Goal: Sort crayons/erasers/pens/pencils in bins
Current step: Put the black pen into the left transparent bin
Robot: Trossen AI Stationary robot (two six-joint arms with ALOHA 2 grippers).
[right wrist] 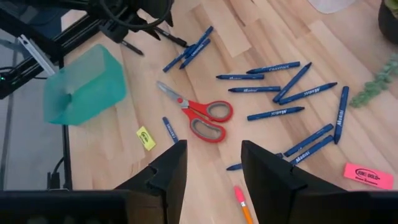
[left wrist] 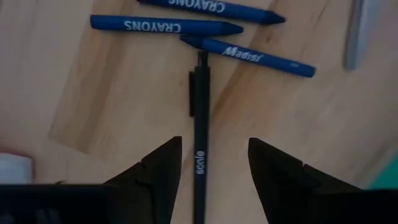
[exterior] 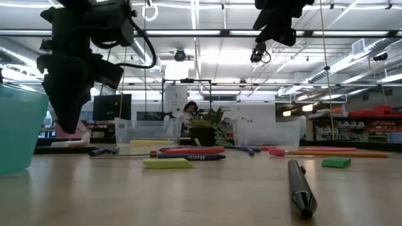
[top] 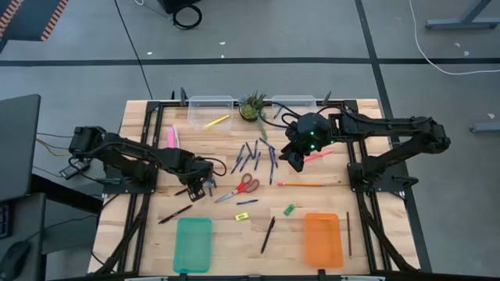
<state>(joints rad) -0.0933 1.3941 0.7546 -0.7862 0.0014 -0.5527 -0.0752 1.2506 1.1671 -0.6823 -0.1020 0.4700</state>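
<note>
The black pen lies flat on the desk at about eight o'clock from the red scissors, its tip just beside three blue crayons. My left tool hangs over it with the fingers spread, one on each side of the barrel, holding nothing. I judge this the pick-up step: next I should lower, close on the barrel and carry it to a bin. The teal tray sits at six o'clock from there, the orange tray farther toward four. My right tool hovers open and empty above the blue scatter near the plant. Beyond the wooden desk is a bright workshop with ceiling strip lights.
</note>
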